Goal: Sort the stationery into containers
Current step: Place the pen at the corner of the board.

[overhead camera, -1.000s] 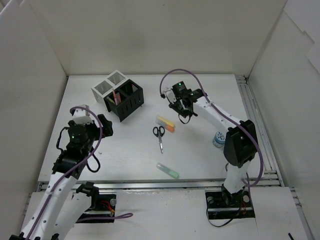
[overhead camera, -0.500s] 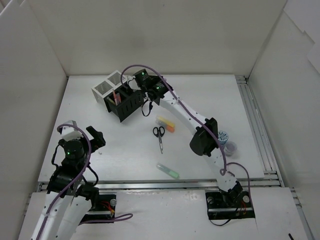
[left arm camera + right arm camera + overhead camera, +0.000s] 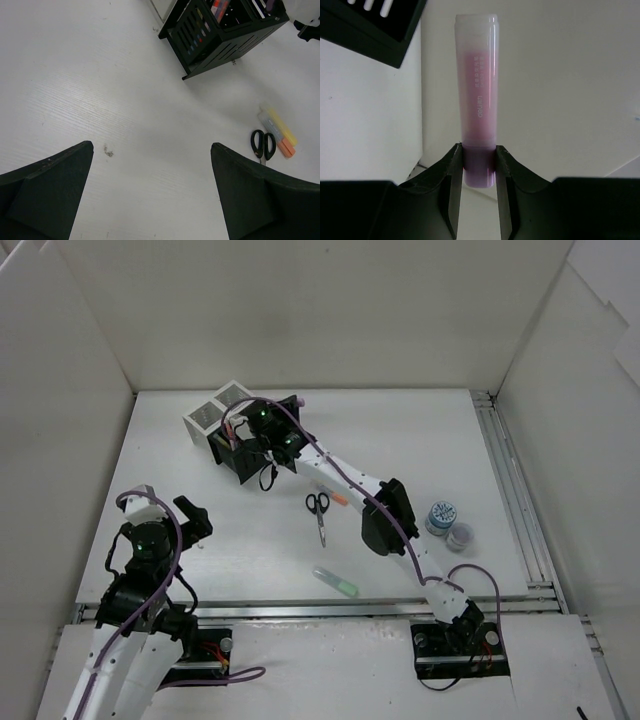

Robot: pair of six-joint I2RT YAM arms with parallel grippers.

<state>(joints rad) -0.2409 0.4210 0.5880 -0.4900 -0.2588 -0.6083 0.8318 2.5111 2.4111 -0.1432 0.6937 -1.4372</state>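
Reaching across the tabletop (image 3: 420, 440) in the top view, the right arm (image 3: 330, 472) is stretched to the containers (image 3: 207, 420), while scissors (image 3: 318, 508) and a green highlighter (image 3: 336, 581) are left unsorted.

In the left wrist view, the left hand (image 3: 151, 145) is held wide open and empty, well apart from the black cup (image 3: 200, 45), probably to leave room.

In the right wrist view, the pink highlighter (image 3: 479, 90) is clamped by one end in the right hand (image 3: 479, 170), near a black cup's corner, so that its length is free for dropping in.
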